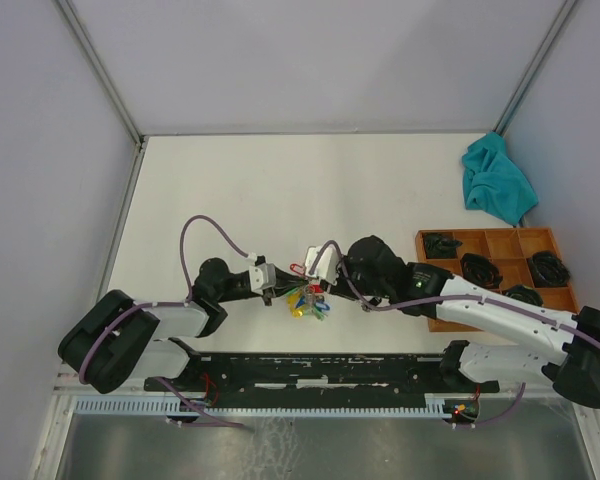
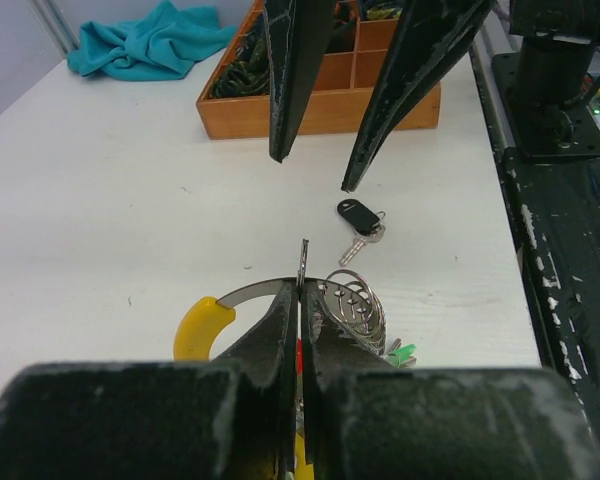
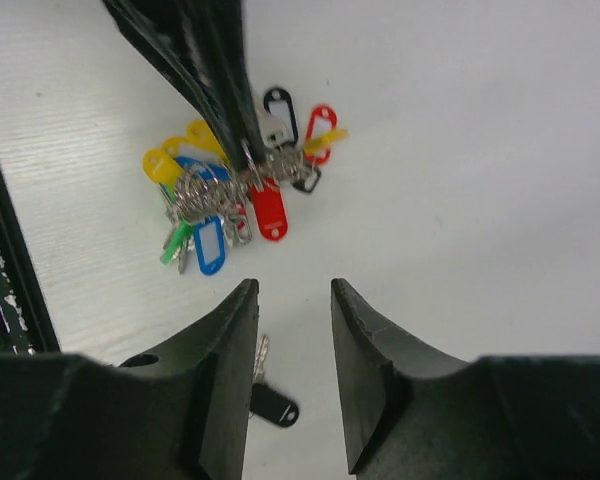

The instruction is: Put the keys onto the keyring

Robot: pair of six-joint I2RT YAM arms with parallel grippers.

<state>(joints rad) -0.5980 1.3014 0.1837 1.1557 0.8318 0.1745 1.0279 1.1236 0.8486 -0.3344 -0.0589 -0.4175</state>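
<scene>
The keyring (image 3: pixel 242 180) is a silvery ring strung with red, yellow, blue and black tags, and it hangs above the white table. My left gripper (image 2: pixel 300 290) is shut on its thin metal ring (image 2: pixel 248 293), edge-on between the jaws. One loose key with a black head (image 2: pixel 358 213) lies flat just beyond the bunch. My right gripper (image 3: pixel 292 292) hangs open above that key (image 3: pixel 276 408), whose blade is half hidden behind one finger. A green key head (image 3: pixel 175 243) lies at the edge of the bunch; I cannot tell whether it is on the ring.
A wooden compartment tray (image 1: pixel 436 250) with dark bundled cables stands to the right. A teal cloth (image 1: pixel 495 180) lies at the back right. The black base rail (image 1: pixel 310 375) runs along the near edge. Grey walls enclose the table.
</scene>
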